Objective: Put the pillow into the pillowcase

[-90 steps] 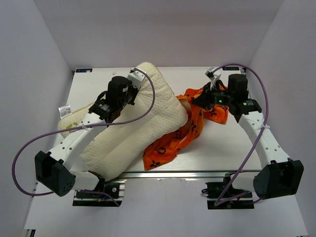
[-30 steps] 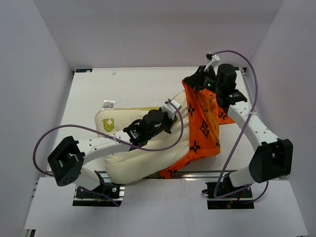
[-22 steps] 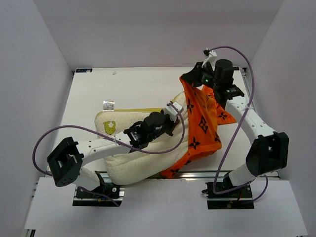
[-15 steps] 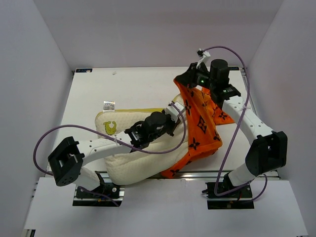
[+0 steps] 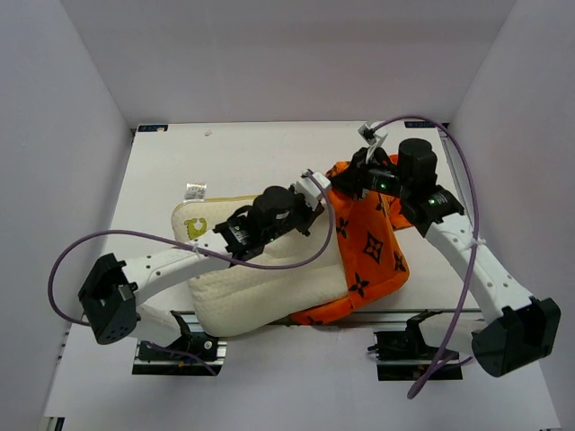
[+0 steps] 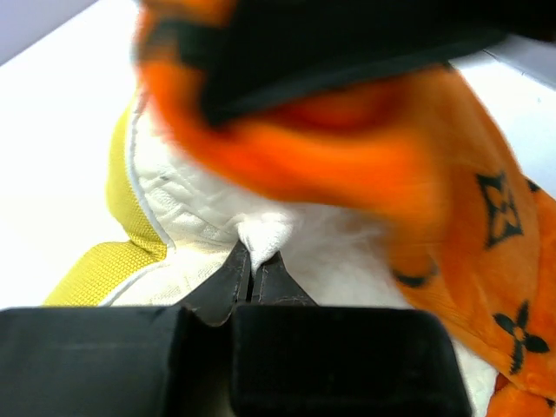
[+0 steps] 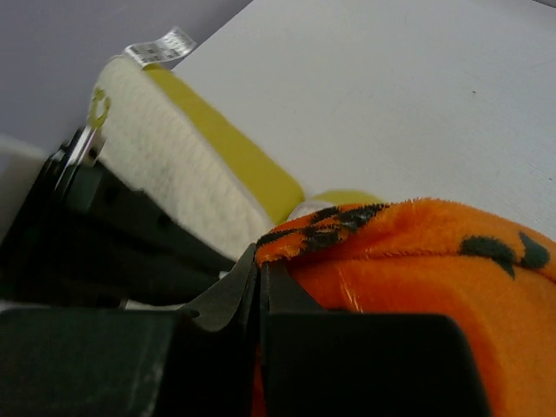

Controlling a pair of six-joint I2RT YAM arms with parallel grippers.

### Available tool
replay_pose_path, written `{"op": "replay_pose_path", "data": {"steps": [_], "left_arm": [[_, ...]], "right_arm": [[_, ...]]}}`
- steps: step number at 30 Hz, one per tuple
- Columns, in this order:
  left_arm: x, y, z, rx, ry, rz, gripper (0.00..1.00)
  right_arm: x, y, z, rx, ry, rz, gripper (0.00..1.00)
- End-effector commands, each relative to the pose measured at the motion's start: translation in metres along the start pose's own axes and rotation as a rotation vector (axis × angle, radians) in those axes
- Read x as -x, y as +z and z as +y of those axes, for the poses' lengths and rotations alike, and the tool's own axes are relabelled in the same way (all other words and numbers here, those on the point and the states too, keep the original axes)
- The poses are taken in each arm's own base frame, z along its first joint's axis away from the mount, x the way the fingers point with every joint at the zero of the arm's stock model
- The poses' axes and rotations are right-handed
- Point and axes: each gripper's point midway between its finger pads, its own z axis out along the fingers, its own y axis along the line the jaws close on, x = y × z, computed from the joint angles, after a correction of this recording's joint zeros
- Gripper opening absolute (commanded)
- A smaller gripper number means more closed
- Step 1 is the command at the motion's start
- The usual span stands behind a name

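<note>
left wrist, pillow (image 6: 207, 205) pinched between fingers (image 6: 222, 283)

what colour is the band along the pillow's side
Yellow band on the cream pillow, clearest in the right wrist view.

We are looking at a robot lab cell. Plain pale walls (image 5: 81, 108) box in a white table (image 5: 252, 162) edged with a metal rail (image 5: 431, 313).

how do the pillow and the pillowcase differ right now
The pillow is thick, cream-white with a yellow band; the pillowcase is thin orange fabric with black motifs. The pillow lies underneath; the pillowcase drapes over its right end. Both are pinched: pillow by left tool, pillowcase by right tool.
</note>
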Motion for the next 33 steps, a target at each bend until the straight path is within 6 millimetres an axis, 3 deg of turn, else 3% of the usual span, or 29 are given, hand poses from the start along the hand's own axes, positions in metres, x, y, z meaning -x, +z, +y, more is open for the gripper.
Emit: {"op": "replay_pose_path", "data": {"steps": [1,5,7,9,10,15,20,25,28,29,30,31,33], "left_arm": [[0.062,-0.023,0.029,0.012,-0.03,-0.158,0.0],[0.075,-0.016,0.045,0.024,-0.003,-0.179,0.0],[0.097,-0.013,0.041,-0.009,0.006,-0.223,0.0],[0.105,-0.004,0.04,-0.023,0.017,-0.231,0.0],[0.123,-0.004,0.041,-0.024,0.022,-0.265,0.0],[0.153,0.004,0.042,-0.047,0.015,-0.325,0.0],[0.178,-0.01,0.037,-0.073,-0.036,-0.403,0.0],[0.2,-0.033,0.044,-0.054,-0.048,-0.483,0.0],[0.194,-0.028,0.059,-0.001,-0.062,-0.472,0.0],[0.187,-0.023,0.072,0.05,-0.086,-0.461,0.0],[0.167,-0.016,0.087,0.088,-0.11,-0.426,0.0],[0.163,-0.014,0.099,0.122,-0.163,-0.445,0.0],[0.13,0.001,0.133,0.217,-0.227,-0.398,0.0]], "right_arm": [[-0.011,-0.015,0.037,0.149,-0.052,0.048,0.0],[-0.001,-0.013,0.047,0.195,-0.047,0.034,0.0],[0.003,-0.005,0.049,0.208,-0.047,0.036,0.0],[0.015,0.004,0.056,0.231,-0.059,0.019,0.0],[0.019,0.008,0.058,0.239,-0.062,0.016,0.0],[0.048,0.032,0.073,0.286,-0.111,-0.015,0.0],[0.055,0.046,0.082,0.324,-0.112,-0.006,0.0],[0.055,0.045,0.098,0.37,-0.088,-0.005,0.0],[0.052,0.048,0.091,0.322,-0.114,-0.008,0.0],[0.043,0.051,0.076,0.258,-0.114,0.015,0.09],[0.038,0.053,0.065,0.224,-0.135,0.026,0.16],[0.033,0.054,0.053,0.189,-0.159,0.036,0.23],[0.025,0.05,0.022,0.116,-0.146,0.057,0.37]]}}
